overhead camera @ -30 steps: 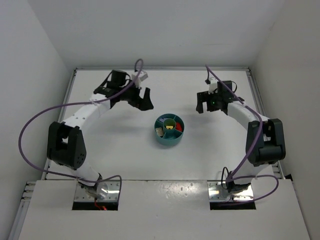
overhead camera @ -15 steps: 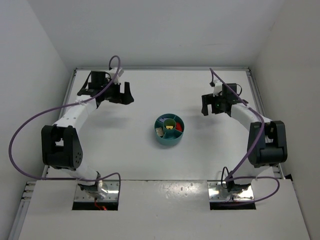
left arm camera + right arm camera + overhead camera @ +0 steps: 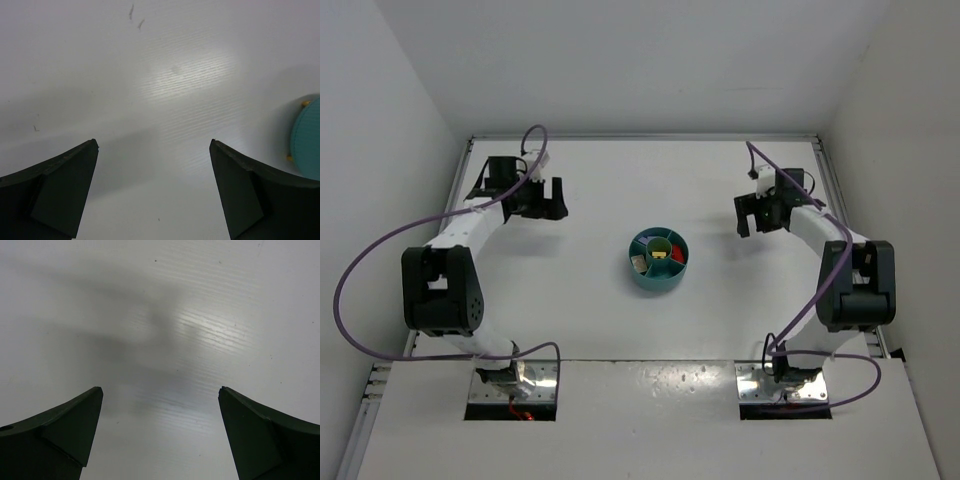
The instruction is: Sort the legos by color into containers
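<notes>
**Left fingers** (image 3: 552, 199): spread wide, with nothing between them. In the left wrist view both fingers (image 3: 56, 192) stand apart over bare white tabletop (image 3: 165, 85), and no object touches either one.

**Right fingers** (image 3: 748, 216): spread wide, with nothing between them. In the right wrist view the two fingers (image 3: 55, 432) frame only tabletop, which carries a soft shadow ahead of the tips.

**Teal dish** (image 3: 646, 279): lies on the tabletop between the two pairs of fingers and well apart from both. It sits to the inner side of each pair and nearer the arm bases than either. In the left wrist view a part of its ribbed wall (image 3: 307, 136) shows at the right edge of the frame, outside the right-hand finger. Two small yellow specks sit at that wall; what they are cannot be told.

**Legos** (image 3: 661, 254): those visible lie inside the dish compartments. A yellow piece sits near the centre and a pale piece in the wedge toward the left fingers. None is near either pair of fingers.
</notes>
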`<state>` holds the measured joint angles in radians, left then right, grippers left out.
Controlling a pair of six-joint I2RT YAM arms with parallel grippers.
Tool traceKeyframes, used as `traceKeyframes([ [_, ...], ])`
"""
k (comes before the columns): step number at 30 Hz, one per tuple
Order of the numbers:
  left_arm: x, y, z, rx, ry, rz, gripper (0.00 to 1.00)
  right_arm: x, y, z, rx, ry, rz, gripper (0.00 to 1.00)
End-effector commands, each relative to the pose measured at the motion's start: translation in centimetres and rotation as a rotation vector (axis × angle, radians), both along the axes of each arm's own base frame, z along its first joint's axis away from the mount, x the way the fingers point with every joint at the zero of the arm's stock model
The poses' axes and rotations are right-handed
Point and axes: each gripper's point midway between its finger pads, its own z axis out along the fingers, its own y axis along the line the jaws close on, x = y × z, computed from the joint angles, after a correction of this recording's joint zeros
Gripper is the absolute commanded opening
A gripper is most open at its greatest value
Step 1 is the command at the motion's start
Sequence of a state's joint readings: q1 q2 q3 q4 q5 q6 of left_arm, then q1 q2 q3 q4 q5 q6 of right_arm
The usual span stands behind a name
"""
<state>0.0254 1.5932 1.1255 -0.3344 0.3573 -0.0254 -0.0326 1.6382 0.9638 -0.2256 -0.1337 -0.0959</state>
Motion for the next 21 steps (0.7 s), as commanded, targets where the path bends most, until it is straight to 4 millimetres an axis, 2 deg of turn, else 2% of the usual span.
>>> traceKeyframes([
  [1,0.7,1.0,-0.4,0.032,-0.028,-0.005,1.0,1.1,-1.1,0.8,-0.048,0.028,0.033,0.99],
  [2,0.7,1.3,-0.8,0.032,-0.018,0.004,1.0,0.9,-1.6,0.7,-0.046,0.051,0.021,0.99],
  [4,0.9,1.4,-0.6,0.038,-0.032,-0.002,1.0,1.5,-1.6,1.4,-0.047,0.032,0.021,0.99],
  [7,0.9,1.8,-1.3,0.038,-0.021,0.007,1.0,2.1,-2.4,1.2,-0.039,0.022,-0.012,0.99],
  [13,1.0,1.9,-1.7,0.045,-0.022,0.013,1.0,3.2,-2.3,1.8,-0.028,-0.011,-0.014,0.99],
  [21,1.3,2.3,-1.6,0.045,-0.031,0.023,1.0,3.7,-2.3,2.3,-0.03,-0.03,-0.014,0.99],
])
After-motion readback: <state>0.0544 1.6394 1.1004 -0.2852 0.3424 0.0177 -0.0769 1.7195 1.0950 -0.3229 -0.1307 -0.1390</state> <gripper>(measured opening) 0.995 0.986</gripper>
